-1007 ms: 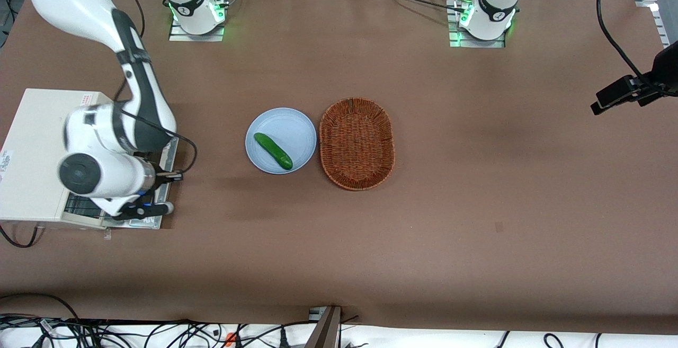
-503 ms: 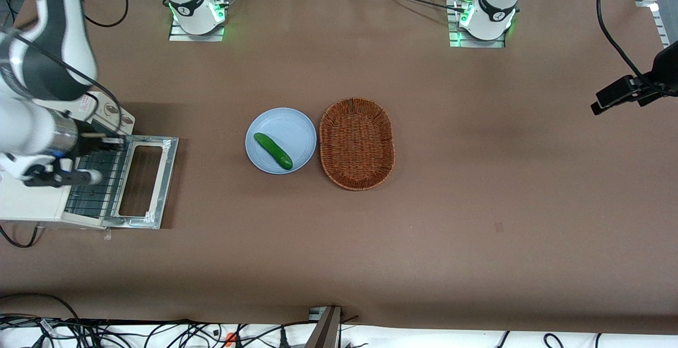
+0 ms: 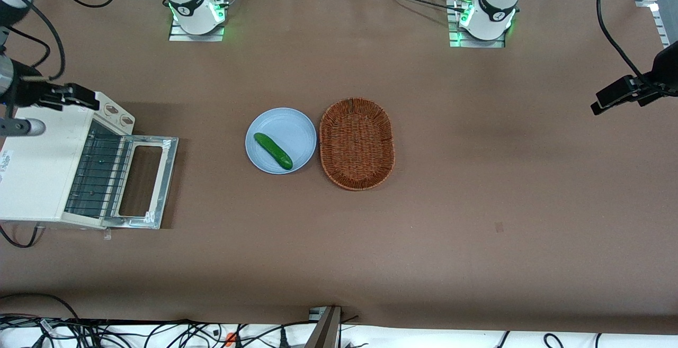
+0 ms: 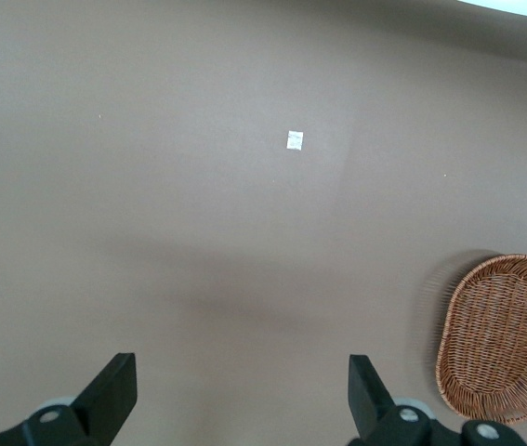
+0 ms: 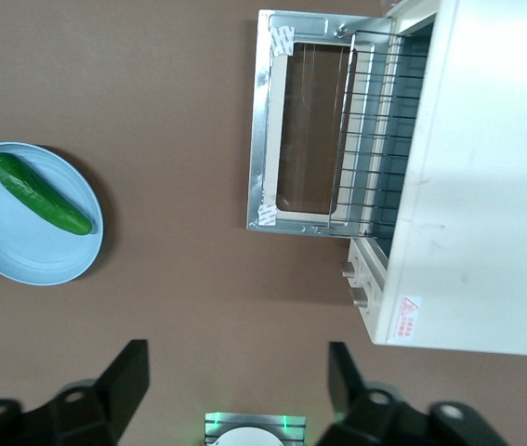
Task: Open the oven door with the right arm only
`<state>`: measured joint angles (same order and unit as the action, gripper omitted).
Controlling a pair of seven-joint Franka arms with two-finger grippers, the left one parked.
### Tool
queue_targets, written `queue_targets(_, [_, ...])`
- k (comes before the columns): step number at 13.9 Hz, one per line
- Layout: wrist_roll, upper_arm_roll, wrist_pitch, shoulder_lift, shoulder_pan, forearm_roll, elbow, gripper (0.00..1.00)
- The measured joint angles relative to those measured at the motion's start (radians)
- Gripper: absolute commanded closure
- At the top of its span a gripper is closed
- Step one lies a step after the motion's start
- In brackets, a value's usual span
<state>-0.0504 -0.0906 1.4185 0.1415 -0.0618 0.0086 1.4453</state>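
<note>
Above boxy off-white oven [image 3: 37,168], gripper [image 3: 53,110] spread, empty (metal-framed oven door [image 3: 143,181] lying flat, wire rack showing).

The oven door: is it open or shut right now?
Open. The oven door lies folded down flat on the table, baring the wire rack inside the oven. The gripper hangs above the oven, jaws open and empty.
</note>
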Motion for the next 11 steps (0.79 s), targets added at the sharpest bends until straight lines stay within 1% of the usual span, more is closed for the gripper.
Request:
queue_targets(8, [-0.002, -0.038, -0.055, -0.115, 0.021, 0.0, 0.021, 0.0])
queue_targets(11, [-0.002, -0.04, -0.072, -0.129, 0.02, 0.0, 0.027, 0.0])
